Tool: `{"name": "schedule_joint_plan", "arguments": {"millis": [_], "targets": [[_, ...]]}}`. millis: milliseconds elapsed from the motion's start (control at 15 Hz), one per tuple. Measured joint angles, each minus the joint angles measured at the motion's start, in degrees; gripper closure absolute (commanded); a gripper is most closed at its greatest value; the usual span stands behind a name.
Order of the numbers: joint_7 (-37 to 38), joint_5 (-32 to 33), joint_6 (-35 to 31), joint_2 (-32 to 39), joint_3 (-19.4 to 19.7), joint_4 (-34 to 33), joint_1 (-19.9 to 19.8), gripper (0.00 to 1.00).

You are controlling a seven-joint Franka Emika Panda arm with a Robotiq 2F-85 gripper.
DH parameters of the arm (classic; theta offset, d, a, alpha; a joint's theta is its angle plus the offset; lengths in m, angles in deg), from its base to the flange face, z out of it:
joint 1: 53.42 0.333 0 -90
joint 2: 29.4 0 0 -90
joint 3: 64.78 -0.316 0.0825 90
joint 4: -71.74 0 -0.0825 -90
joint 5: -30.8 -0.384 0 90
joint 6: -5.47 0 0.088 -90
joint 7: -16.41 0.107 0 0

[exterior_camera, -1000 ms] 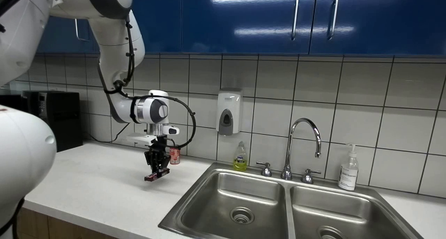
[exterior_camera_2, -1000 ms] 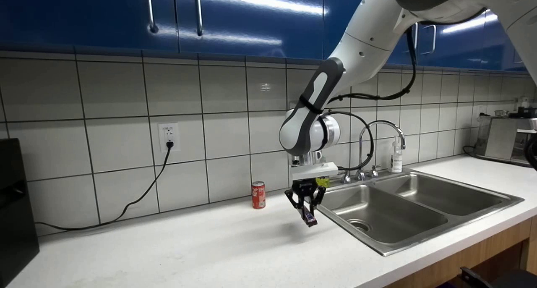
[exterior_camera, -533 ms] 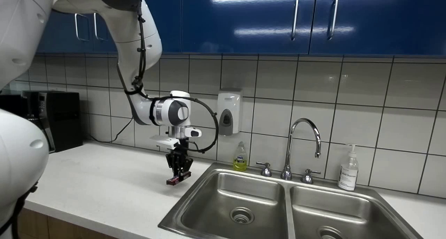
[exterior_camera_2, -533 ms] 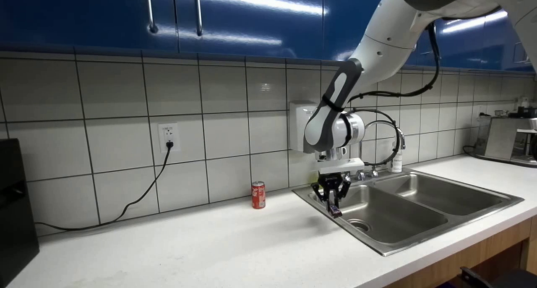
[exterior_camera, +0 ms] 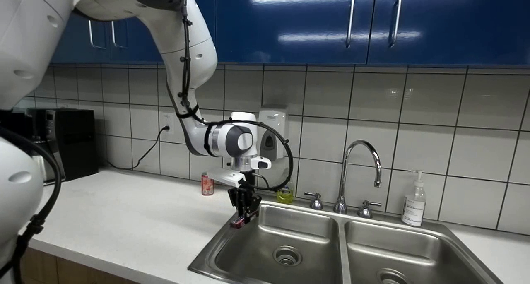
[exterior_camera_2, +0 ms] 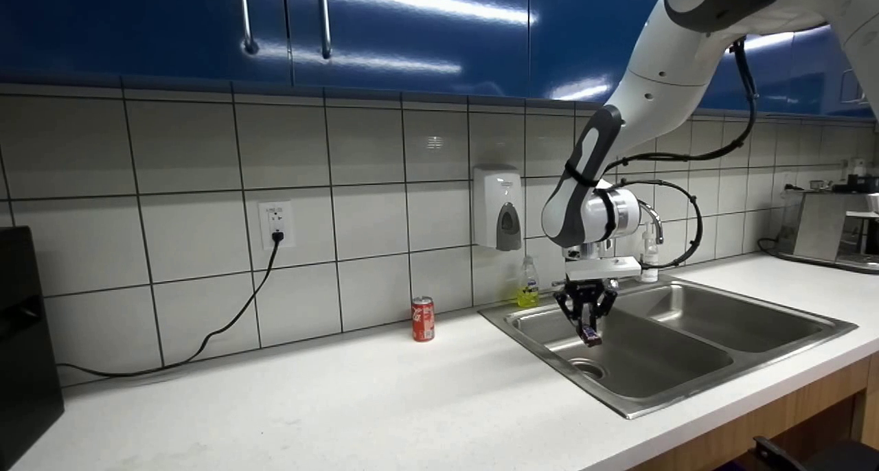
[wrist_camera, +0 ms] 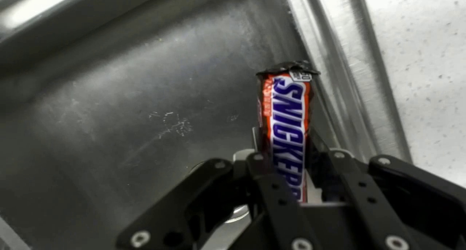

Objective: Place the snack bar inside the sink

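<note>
Blue cabinets [exterior_camera: 290, 23], cropped by the top of the frame, over a tiled wall [exterior_camera: 439, 143] and a white worktop [exterior_camera: 124, 217] fitted with a double-basin stainless-steel sink [exterior_camera: 343, 251]. Cut off by the frame in both exterior views: a white robot arm [exterior_camera: 198, 68]. Clenched in its black tool [wrist_camera: 285, 148], above the left-hand basin [exterior_camera: 314, 242] and near the rim: a Snickers bar [wrist_camera: 287, 108]. Lost behind the tool in the wrist view: the end of the brand name and the lower part of the wrapper. Hard to judge from there: clearance over the basin floor. Also blocked there, save for slivers of bright ring: the drain [exterior_camera: 287, 256]. Sliced by the bottom edge of an exterior view: the sink's second drain [exterior_camera: 391, 277]. Partly screened there by the arm and its cable loop [exterior_camera: 286, 142]: a wall-mounted soap dispenser [exterior_camera: 276, 117] and a bottle of yellow dish soap [exterior_camera: 285, 196]. Unobstructed in an exterior view, upright by the wall: a red soda can [exterior_camera_2: 423, 318]. Too little in frame to identify in that view: a black box-shaped machine [exterior_camera_2: 27, 347] at the side, a dark object [exterior_camera_2: 776, 452] in a lower corner.
</note>
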Motion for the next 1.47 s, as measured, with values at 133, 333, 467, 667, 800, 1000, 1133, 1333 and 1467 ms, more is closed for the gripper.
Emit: {"name": "schedule_joint_plan", "arguments": {"millis": [133, 333, 467, 667, 800, 1000, 1133, 1333, 1467], "targets": [[-1.15, -0.50, -1.54, 1.27, 0.36, -0.40, -1.81, 0.93], [-2.65, -1.55, -4.27, 4.32, 0.47, -1.70, -4.30, 0.93], [-3.49, -2.35, -5.90, 7.04, 0.47, -3.13, -5.66, 0.93], [-4.58, -3.79, -7.93, 12.07, 0.26, -6.21, -7.57, 0.93], [-5.32, -4.79, -8.43, 15.70, 0.02, -8.73, -8.71, 0.93], [-5.62, -5.25, -8.56, 21.14, -0.34, -12.77, -9.98, 0.93], [-5.62, -5.25, -8.57, 24.71, -0.59, -15.57, -10.45, 0.93], [-5.62, -5.25, -8.56, 29.23, -0.65, -19.31, -10.57, 0.93], [-5.62, -5.25, -8.45, 31.30, -0.68, -21.29, -10.60, 0.93]]}}
